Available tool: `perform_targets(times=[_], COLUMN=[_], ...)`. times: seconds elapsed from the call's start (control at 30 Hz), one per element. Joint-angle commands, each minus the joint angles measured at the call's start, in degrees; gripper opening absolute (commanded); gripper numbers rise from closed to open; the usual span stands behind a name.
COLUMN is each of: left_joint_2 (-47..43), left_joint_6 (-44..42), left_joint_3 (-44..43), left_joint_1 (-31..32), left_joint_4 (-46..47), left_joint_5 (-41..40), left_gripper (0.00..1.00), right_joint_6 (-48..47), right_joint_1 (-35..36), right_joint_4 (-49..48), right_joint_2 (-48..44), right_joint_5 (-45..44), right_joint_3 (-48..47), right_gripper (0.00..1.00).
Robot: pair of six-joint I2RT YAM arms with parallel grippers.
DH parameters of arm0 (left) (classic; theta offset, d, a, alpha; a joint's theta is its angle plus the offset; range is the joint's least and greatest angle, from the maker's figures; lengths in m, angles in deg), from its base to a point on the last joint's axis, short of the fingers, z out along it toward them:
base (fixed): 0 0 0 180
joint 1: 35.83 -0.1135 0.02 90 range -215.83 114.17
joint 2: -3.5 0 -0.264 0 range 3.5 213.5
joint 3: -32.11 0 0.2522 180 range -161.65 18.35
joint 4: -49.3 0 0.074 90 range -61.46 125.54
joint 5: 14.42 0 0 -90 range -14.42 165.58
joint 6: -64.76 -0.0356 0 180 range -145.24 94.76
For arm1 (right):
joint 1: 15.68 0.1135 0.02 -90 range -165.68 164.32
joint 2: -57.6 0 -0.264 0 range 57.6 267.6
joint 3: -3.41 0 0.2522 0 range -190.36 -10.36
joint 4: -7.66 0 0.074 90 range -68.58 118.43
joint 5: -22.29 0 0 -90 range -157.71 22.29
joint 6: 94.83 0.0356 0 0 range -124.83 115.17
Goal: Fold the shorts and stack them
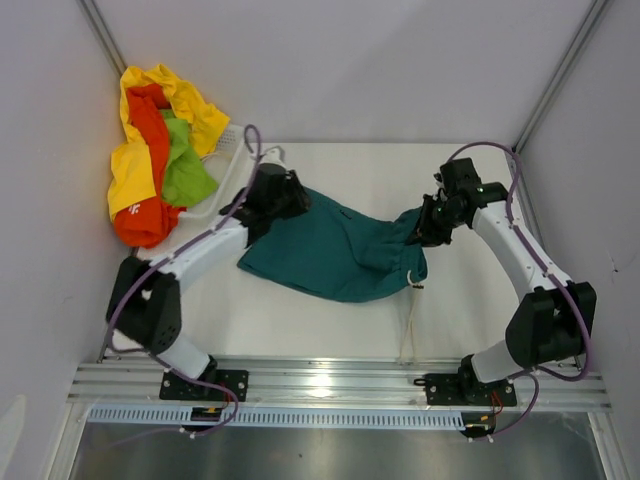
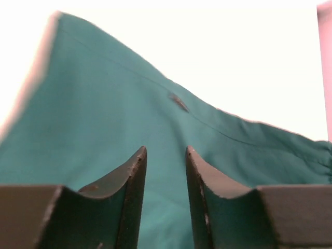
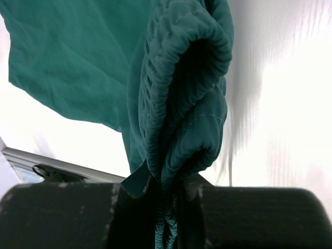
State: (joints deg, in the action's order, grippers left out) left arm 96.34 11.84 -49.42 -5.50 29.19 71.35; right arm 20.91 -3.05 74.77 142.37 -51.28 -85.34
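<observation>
**Teal shorts held by the right gripper at mid-table**

Teal shorts (image 1: 335,255) lie across the middle of the table (image 1: 300,330). They run from under the left arm to the right gripper (image 1: 424,228) on the right. Their far edge runs nearly straight between the two grippers. Their near edge sags in a curve toward the rail (image 1: 340,378).

In the left wrist view, the left fingers (image 2: 132,176) stand apart with a plain gap at the tips and nothing pinched. The cloth rises just beyond them, with a seam slanting across it.

In the right wrist view, the right fingers are clamped on the gathered elastic waistband. It bunches into a folded loop above them, and the rest of the cloth spreads off to one side.

A pale drawstring (image 1: 408,320) trails from the right end of the shorts toward the table's near edge.

A pile (image 1: 155,160) of yellow, orange-red and lime shorts is heaped in the far-left corner over a white basket (image 1: 228,140). It hangs past the table's left edge, apart from the teal pair and near the left arm.

Bare table shows beyond the shorts up to the back wall. More shows in the near strip before the rail, which only the drawstring crosses. The side walls stand close, and the right arm's elbow is near the right one.
</observation>
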Motion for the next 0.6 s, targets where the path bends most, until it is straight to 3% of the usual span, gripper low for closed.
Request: perform_targets(times=[0.0,0.23,0.33,0.57], left_joint_2=[-7.4,-13.4,-13.5,-10.4], left_joint_6=[-2.2,-3.2,-3.0,-2.8], left_joint_3=[9.0,23.8,25.1,27.7], left_joint_1=[-6.0,-14.1,-15.5,-16.1], left_joint_4=[-2.2,1.5,1.7,4.6], left_joint_5=[-1.1,0.3,-0.3,2.4], left_gripper=[0.41,0.43,0.47,0.46], right_joint_6=[-5.2,-7.7,-8.1,-8.3], right_joint_1=[0.1,2.1,3.3,4.3], right_joint_4=[4.3,10.4,14.8,21.3], right_joint_2=[3.3,8.5,11.5,16.5], right_joint_5=[-1.0,-9.7,-17.1,-32.9], right_joint_3=[-7.2,-18.3,-24.3,-33.1], right_gripper=[0.00,0.00,0.00,0.00])
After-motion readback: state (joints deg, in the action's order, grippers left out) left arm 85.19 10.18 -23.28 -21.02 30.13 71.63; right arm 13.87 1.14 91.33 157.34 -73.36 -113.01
